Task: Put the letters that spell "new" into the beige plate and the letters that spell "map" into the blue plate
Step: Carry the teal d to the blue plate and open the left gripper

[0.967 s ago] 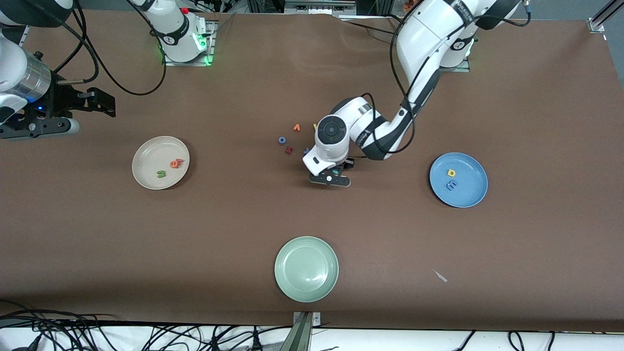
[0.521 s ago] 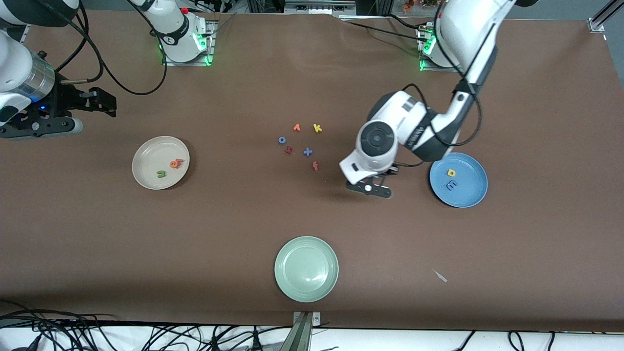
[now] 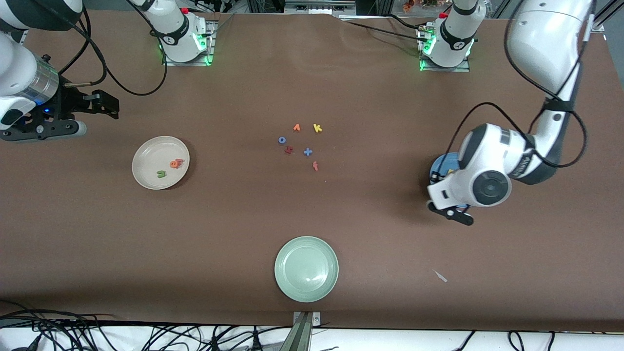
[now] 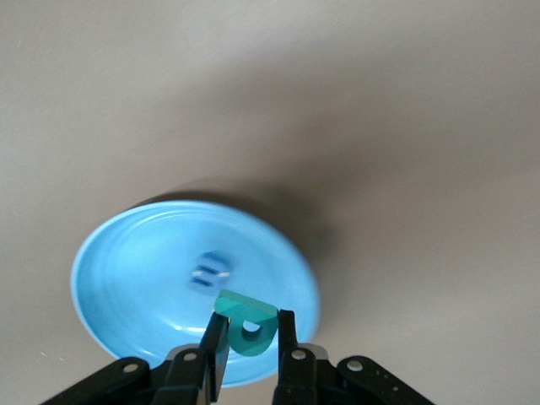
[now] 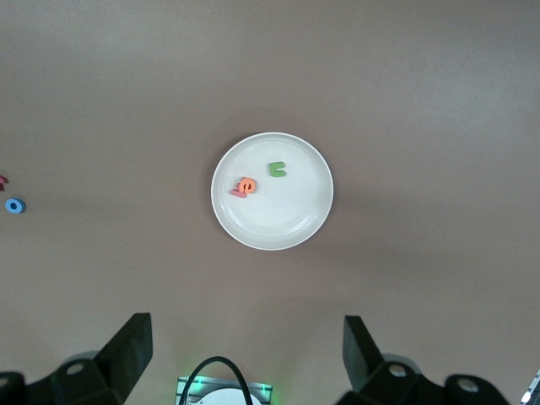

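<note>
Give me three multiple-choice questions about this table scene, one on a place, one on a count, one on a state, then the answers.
1. The left pincer is over:
A. round pale green plate
B. round blue plate
C. bare table

2. Loose foam letters at the middle of the brown table:
A. three
B. nine
C. six

3. The right pincer is:
A. open, empty
B. shut on a letter
C. gripping a plate

Answers: B, the left wrist view shows the blue plate beneath the gripped teal foam letter p; C, six lie clustered; A, its fingers stand apart above the round beige plate.

blue plate (image 3: 441, 163) mostly hidden under the left arm, blue letter (image 4: 208, 270) blurred, pinkish letter (image 5: 237, 193) half-hidden under orange one (image 5: 247, 186)
</note>
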`<action>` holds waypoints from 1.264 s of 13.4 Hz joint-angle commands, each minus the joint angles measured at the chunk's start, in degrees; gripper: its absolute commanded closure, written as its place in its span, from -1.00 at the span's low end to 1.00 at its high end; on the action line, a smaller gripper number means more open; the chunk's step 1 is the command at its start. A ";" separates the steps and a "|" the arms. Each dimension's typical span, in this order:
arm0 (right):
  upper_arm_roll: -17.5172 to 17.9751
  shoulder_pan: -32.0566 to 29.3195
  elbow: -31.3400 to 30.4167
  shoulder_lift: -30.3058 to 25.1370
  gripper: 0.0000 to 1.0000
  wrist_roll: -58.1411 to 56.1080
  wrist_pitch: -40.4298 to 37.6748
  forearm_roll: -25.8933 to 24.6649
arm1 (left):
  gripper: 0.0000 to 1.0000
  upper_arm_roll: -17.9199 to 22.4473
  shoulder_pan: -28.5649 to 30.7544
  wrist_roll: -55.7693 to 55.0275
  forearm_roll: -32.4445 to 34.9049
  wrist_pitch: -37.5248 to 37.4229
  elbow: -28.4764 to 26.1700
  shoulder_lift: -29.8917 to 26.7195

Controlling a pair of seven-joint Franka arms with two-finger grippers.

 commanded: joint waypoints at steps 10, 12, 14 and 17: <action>0.60 -0.72 -0.64 0.18 -1.00 0.72 1.80 -0.15 | -1.00 -2.01 7.86 10.95 1.24 1.79 -5.93 -6.66; 0.60 -0.72 -0.73 0.36 -1.00 0.72 2.32 -0.06 | -1.00 -3.94 7.86 10.95 1.15 -3.93 -0.66 -8.07; 0.60 -0.72 -0.91 0.44 -1.00 0.63 1.80 -0.15 | -1.00 -5.87 7.86 10.95 1.15 -8.85 5.84 -8.86; 0.60 -0.72 -0.73 0.45 -1.00 0.63 1.62 -0.15 | -1.00 -6.49 8.12 10.95 0.01 -10.81 14.19 -9.40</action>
